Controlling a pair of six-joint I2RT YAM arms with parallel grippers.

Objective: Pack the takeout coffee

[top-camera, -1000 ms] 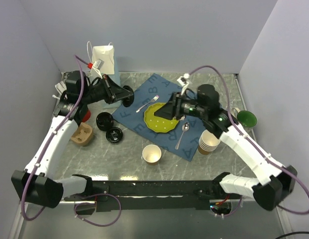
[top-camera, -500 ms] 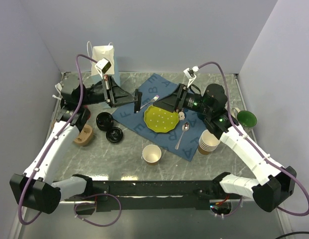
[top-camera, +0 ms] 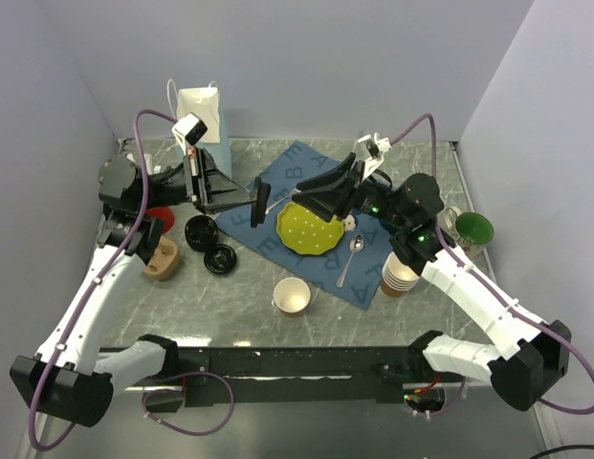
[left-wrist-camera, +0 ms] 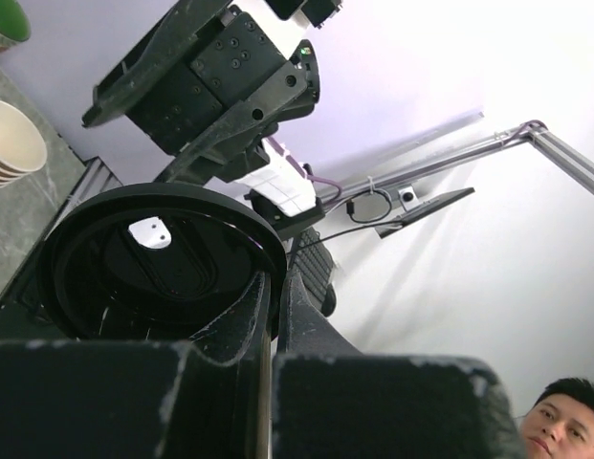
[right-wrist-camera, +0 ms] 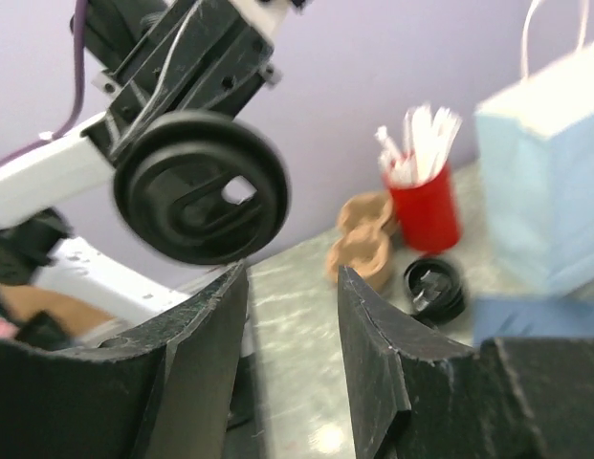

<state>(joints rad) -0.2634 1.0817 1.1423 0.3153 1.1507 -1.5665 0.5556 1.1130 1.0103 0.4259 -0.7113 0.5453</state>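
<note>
No takeout coffee shows in any view. A single lidless tan paper cup stands near the front of the table. My left gripper is raised over the blue cloth and shut on the rim of a round black lid. My right gripper hangs open in the air just right of it, pointing at the lid, with nothing between its fingers.
A white paper bag stands at the back left, with a red straw holder and a cardboard cup carrier nearby. Two black lids lie left. A yellow plate, spoon, stacked cups and green bowl lie right.
My left gripper has risen and swung right with the black lid, turning it on edge. My right gripper has lifted off the plate area and turned to face the lid.
</note>
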